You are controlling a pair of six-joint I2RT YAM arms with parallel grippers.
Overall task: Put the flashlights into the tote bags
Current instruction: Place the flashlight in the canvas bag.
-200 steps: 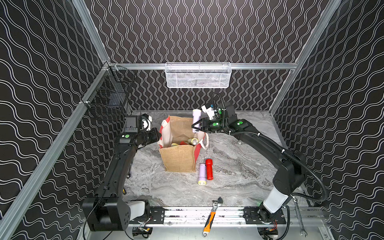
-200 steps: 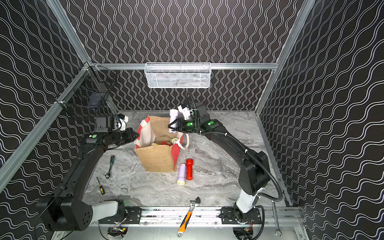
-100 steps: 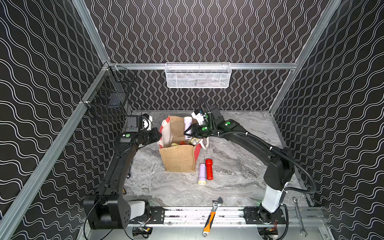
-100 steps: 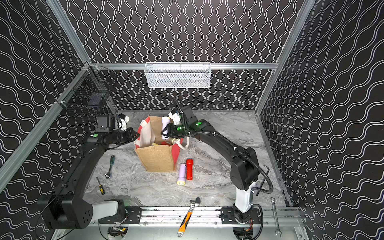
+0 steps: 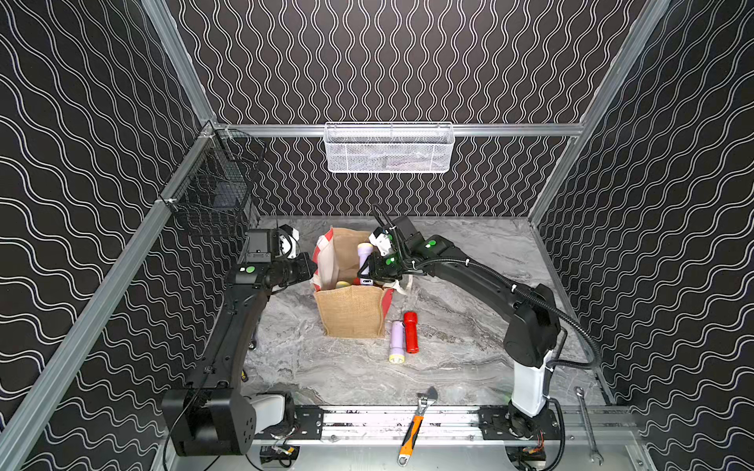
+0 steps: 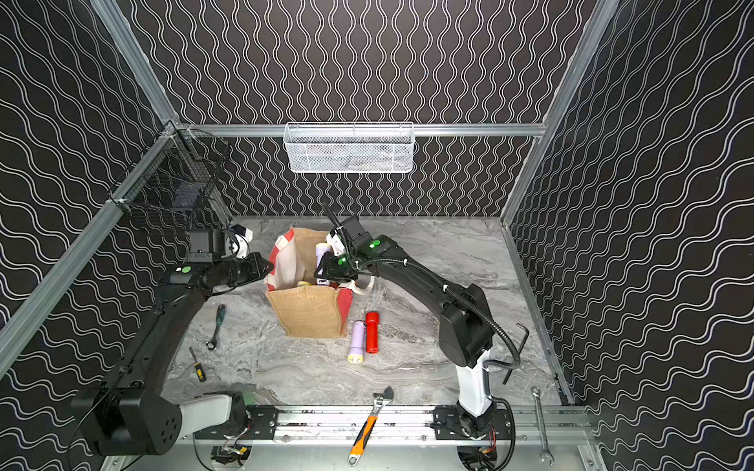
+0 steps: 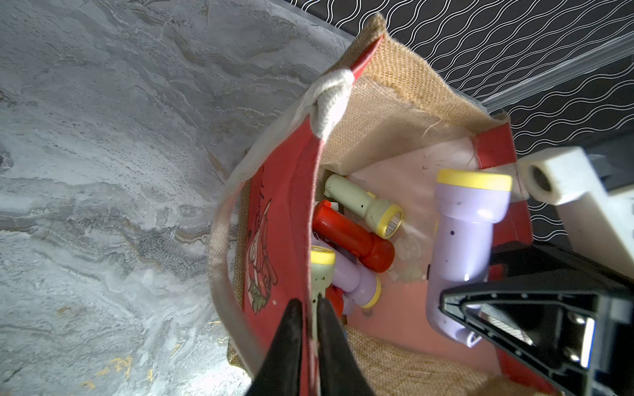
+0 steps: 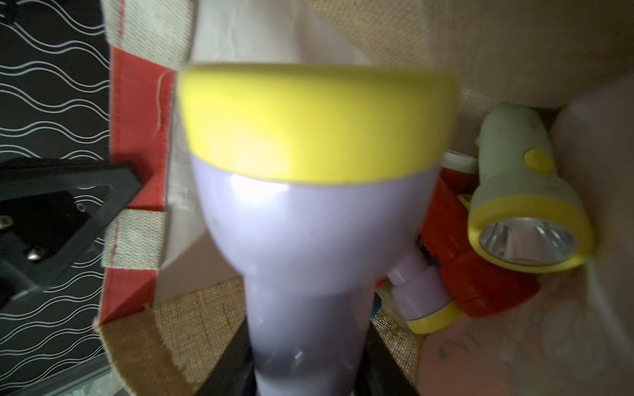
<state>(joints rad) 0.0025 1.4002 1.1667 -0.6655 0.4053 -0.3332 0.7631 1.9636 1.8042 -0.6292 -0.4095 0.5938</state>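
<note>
Two grippers cooperate — the left gripper point(image 7: 309, 308) pinches the red rim of the tan jute tote bag point(image 5: 351, 310), evidently to hold it open, while the right gripper point(image 5: 369, 274) clamps a lilac yellow-headed plastic flashlight point(image 7: 463, 233) over its mouth.

Top views overlook everything; close wrist views share the tote bag point(image 7: 394, 103).

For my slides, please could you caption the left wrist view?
Left pincer pinches tote bag wall; right pincer holds lilac flashlight in its mouth.
</note>
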